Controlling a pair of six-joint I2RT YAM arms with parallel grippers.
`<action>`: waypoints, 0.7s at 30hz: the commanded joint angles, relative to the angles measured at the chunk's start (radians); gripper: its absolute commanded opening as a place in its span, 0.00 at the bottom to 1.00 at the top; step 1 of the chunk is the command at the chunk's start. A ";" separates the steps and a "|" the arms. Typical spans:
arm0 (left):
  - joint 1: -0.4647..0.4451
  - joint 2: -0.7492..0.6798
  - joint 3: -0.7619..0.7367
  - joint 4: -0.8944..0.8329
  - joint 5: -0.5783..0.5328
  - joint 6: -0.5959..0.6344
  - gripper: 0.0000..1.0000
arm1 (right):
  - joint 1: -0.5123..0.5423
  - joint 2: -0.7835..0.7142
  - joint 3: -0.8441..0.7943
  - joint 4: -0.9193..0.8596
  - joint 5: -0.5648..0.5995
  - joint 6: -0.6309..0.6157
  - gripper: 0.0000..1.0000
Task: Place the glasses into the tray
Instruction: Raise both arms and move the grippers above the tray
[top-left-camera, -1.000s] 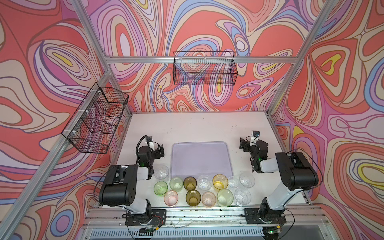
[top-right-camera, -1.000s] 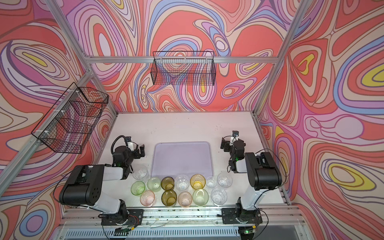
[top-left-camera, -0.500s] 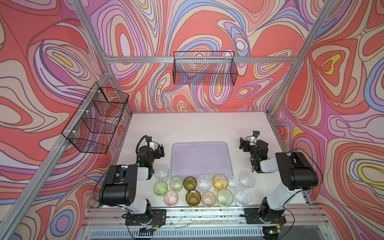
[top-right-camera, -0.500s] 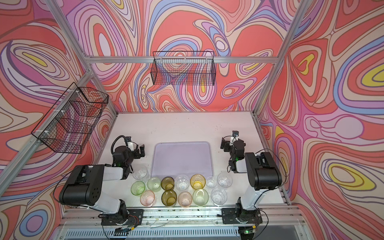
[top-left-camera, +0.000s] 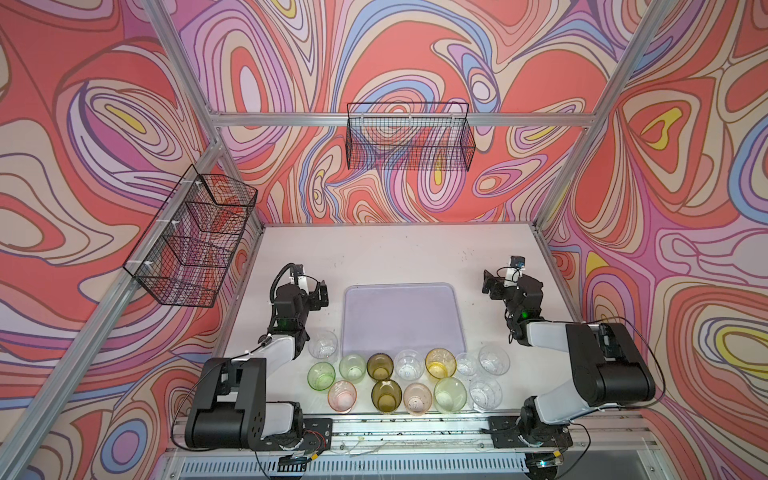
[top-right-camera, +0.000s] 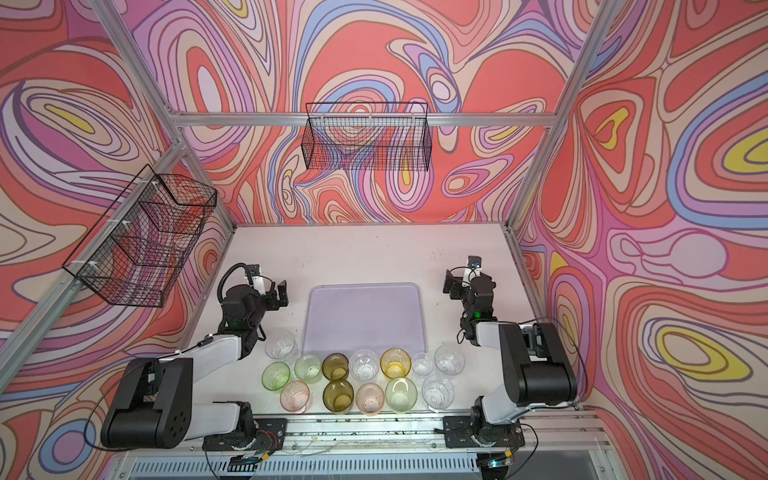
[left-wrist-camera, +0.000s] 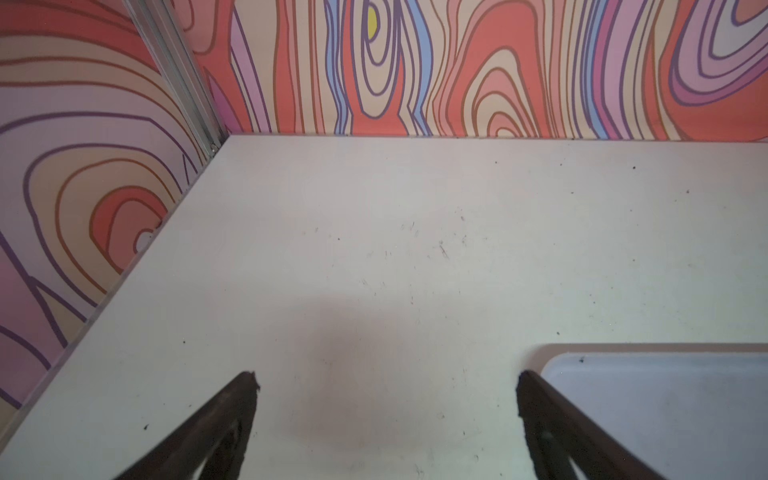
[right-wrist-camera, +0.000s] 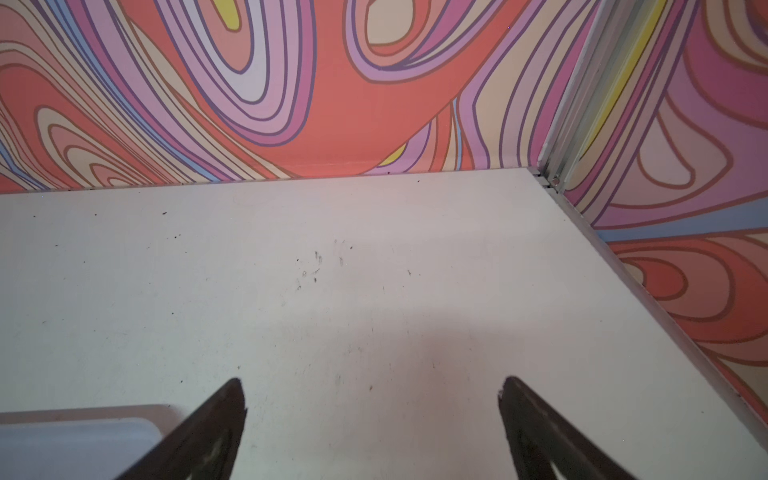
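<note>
Along the table's (top-left-camera: 395, 253) near edge the glasses (top-left-camera: 409, 365) stand in two rows, with the tray (top-left-camera: 401, 320) bare just beyond them. Farther back, my left gripper (top-left-camera: 321, 296) and right gripper (top-left-camera: 491, 286) flank the tray — both spread wide, empty. I judge it best to start with an end glass, taken from above — neighbours untouched.

The glasses (top-left-camera: 380, 366) crowd the near edge; the tray (top-left-camera: 403, 316) and far table (top-left-camera: 395, 249) lie open.
</note>
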 joint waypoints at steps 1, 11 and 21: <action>-0.013 -0.071 0.032 -0.146 -0.078 -0.057 1.00 | 0.009 -0.065 0.073 -0.201 0.061 0.037 0.98; -0.107 -0.094 0.224 -0.473 -0.227 -0.213 1.00 | 0.015 -0.155 0.319 -0.737 0.088 0.206 0.98; -0.223 -0.083 0.534 -0.920 -0.196 -0.305 1.00 | 0.048 -0.168 0.600 -1.324 0.043 0.302 0.98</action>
